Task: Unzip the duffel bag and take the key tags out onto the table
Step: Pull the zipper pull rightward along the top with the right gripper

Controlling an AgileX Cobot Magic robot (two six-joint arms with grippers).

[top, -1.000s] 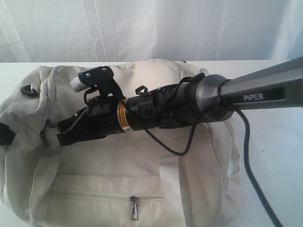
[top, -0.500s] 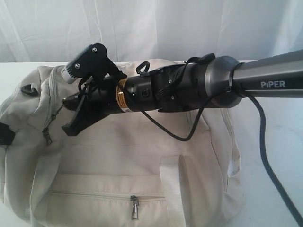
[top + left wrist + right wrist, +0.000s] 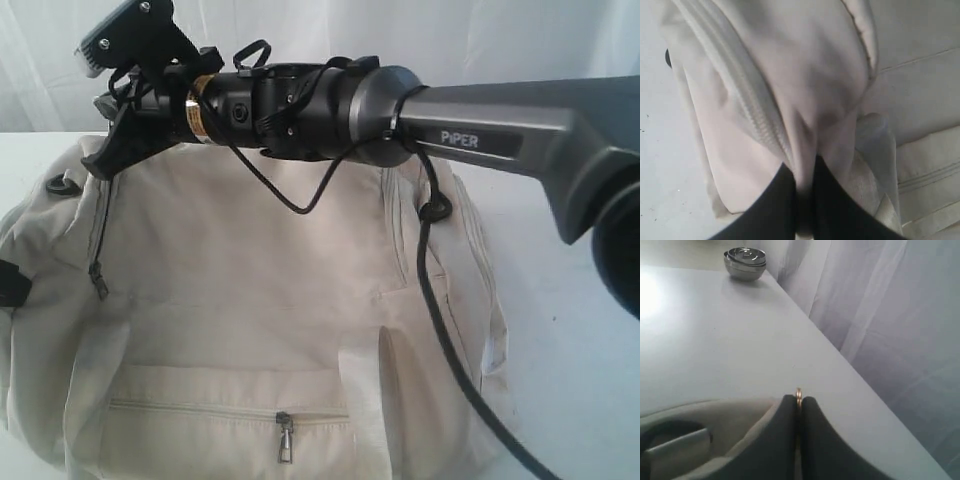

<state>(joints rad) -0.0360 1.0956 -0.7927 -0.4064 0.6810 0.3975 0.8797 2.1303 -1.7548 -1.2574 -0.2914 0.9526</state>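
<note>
cream duffel bag (image 3: 300,290), front pocket (image 3: 220,425) zipped, fabric pinched in left gripper (image 3: 804,172); only right wrist view shows right gripper (image 3: 799,401) clamping a metal ring (image 3: 798,392).

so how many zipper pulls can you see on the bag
2 for sure: one zipper pull hangs at the duffel bag's left end in the exterior view, another on its front pocket. The ring pinched in the right gripper may belong to a third.

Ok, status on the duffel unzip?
Left gripper shut on duffel bag fabric. Right gripper shut on small metal ring. Key tags not in view. No obstruction seen.
</note>
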